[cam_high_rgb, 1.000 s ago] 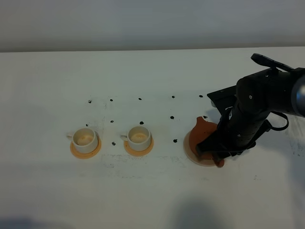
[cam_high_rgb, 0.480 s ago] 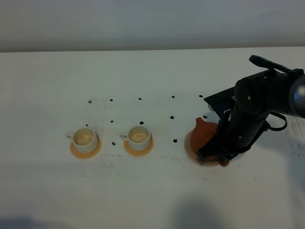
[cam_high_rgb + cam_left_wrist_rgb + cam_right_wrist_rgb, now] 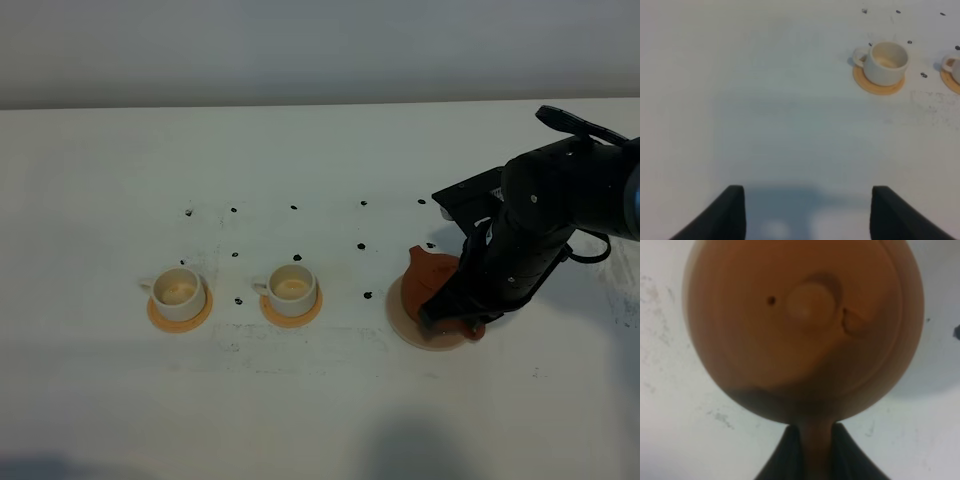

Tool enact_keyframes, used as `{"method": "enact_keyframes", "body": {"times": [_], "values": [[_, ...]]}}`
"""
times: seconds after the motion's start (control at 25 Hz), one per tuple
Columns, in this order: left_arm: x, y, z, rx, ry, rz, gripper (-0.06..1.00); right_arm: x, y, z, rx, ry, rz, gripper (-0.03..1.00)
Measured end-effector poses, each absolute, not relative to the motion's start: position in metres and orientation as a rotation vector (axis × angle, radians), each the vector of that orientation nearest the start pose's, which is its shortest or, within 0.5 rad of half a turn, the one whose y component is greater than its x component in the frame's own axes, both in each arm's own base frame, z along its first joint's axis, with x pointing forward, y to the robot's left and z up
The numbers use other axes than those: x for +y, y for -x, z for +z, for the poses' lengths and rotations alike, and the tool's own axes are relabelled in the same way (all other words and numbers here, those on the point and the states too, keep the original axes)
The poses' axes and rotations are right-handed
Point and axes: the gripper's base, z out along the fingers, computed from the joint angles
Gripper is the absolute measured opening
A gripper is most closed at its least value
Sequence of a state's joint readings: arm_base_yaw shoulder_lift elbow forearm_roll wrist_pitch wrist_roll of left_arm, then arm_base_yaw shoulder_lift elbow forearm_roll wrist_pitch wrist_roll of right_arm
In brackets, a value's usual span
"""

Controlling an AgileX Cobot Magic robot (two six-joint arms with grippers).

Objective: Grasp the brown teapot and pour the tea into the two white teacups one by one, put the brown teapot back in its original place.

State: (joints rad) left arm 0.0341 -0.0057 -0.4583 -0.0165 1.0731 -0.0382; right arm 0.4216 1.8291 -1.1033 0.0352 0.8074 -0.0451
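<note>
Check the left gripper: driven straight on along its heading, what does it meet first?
Most likely the bare table, though depth is unclear. The left gripper, jaws open, aims at plain surface; the nearest white teacup on its orange saucer sits off to one side of that line.

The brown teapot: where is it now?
In the exterior high view the brown teapot sits right of centre on the beige coaster, right of both white teacups, held by the right gripper.
</note>
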Motion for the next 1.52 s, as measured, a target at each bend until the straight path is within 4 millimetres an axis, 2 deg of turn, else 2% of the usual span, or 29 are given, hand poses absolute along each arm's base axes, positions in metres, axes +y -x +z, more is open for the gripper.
{"method": "enact_keyframes", "body": {"times": [0.6, 0.84, 1.04, 1.2, 1.52], "values": [[-0.001, 0.002, 0.265, 2.091, 0.075, -0.022, 0.54, 0.139, -0.306, 0.170, 2.897, 0.695, 0.074, 0.12], [-0.001, 0.002, 0.265, 2.091, 0.075, -0.022, 0.54, 0.138, -0.304, 0.166, 2.901, 0.697, 0.071, 0.12], [-0.001, 0.002, 0.265, 2.091, 0.075, -0.022, 0.54, 0.139, -0.302, 0.176, 2.859, 0.704, 0.076, 0.12], [-0.001, 0.002, 0.265, 2.091, 0.075, -0.022, 0.54, 0.149, -0.297, 0.185, 2.798, 0.770, 0.070, 0.12], [-0.001, 0.002, 0.265, 2.091, 0.075, -0.022, 0.54, 0.178, -0.286, 0.189, 2.700, 0.926, 0.064, 0.12]]}}
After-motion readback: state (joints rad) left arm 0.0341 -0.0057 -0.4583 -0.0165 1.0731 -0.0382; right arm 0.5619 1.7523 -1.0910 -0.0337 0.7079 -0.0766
